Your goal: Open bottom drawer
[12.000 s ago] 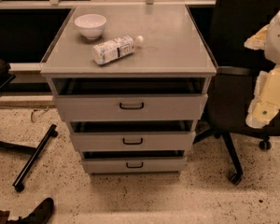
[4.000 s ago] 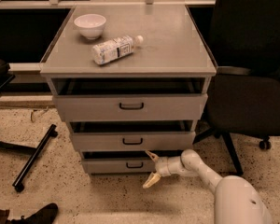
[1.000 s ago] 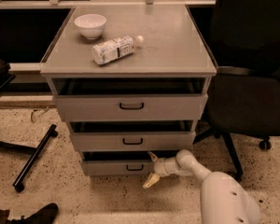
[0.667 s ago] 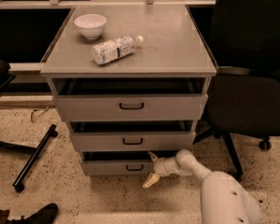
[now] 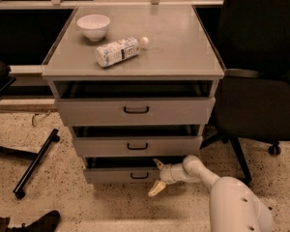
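Observation:
The bottom drawer [image 5: 116, 175] is the lowest grey front of the cabinet [image 5: 193, 57], with a small black bracket handle [image 5: 139, 176]. A dark gap shows above its front. My gripper [image 5: 156, 176] is at the drawer's right part, just right of the handle. Its two pale fingers are spread, one up by the drawer's top edge, one [image 5: 155, 189] down below the front. They hold nothing. My white arm [image 5: 232, 197] reaches in from the lower right.
The middle drawer [image 5: 137, 146] and top drawer [image 5: 135, 110] sit above. A white bowl [image 5: 93, 25] and a lying plastic bottle [image 5: 120, 50] are on the cabinet top. A black office chair [image 5: 261, 100] stands right. A black chair leg [image 5: 34, 163] lies left.
Over twelve seconds the arm came down from the upper right to the bottom drawer. In the last second the gripper has hardly moved, and the drawer front has come out slightly.

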Action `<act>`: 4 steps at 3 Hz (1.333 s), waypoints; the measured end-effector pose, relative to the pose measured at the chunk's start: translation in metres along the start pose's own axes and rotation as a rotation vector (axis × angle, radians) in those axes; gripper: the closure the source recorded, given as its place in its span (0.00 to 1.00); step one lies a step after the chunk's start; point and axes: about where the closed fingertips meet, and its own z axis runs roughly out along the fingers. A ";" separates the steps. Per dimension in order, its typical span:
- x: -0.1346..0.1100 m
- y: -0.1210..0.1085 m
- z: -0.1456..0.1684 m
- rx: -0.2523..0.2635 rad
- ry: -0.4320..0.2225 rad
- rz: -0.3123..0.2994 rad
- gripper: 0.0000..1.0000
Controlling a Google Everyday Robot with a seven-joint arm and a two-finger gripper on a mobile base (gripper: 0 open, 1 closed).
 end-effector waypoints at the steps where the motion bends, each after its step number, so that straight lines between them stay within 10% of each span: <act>1: 0.000 0.004 0.003 -0.016 0.012 -0.007 0.00; 4: -0.005 0.042 -0.044 0.101 0.143 0.115 0.00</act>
